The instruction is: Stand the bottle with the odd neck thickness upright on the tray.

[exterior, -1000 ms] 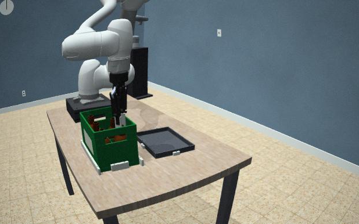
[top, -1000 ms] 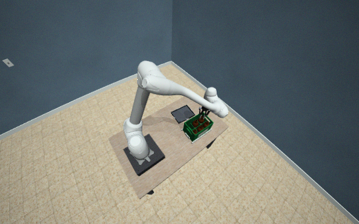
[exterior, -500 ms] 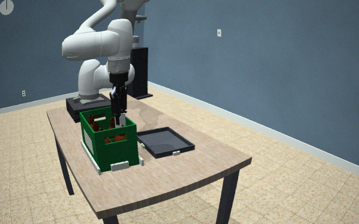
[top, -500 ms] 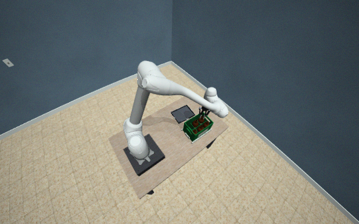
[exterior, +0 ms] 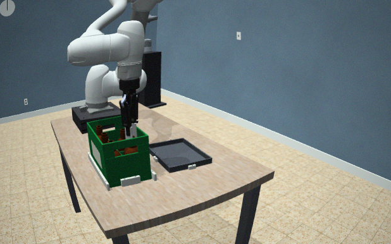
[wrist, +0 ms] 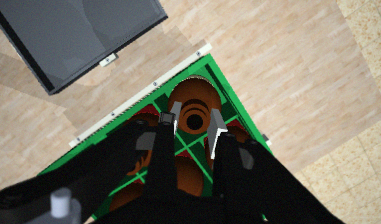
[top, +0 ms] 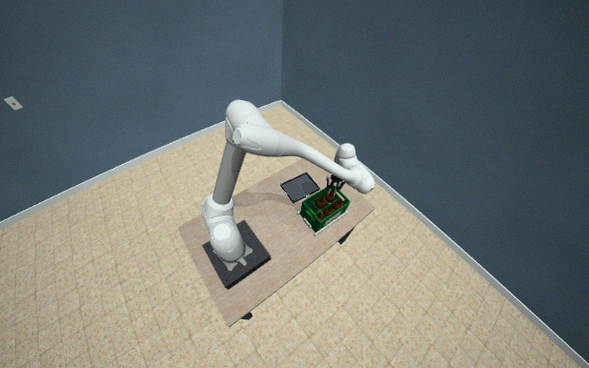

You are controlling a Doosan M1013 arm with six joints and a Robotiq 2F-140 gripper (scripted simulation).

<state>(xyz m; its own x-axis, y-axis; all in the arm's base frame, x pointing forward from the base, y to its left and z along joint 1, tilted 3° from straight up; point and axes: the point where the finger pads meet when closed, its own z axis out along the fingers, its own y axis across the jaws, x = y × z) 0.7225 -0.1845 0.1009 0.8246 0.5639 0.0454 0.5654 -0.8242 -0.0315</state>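
The green crate stands level on the table and holds brown bottles. My gripper points down into the crate's corner cell nearest the tray side and the table's far end. It is shut on the neck of one brown bottle, which is upright in that cell; its base is hidden. Other bottles stand in the crate, among them one bottle and another. The dark tray lies flat and empty beside the crate. Neck widths cannot be compared by eye here.
White stops sit around the crate, including one at its end, and a small one at the tray. The crate's walls and green dividers surround the fingers. The arm's black base plate is at the table's other end.
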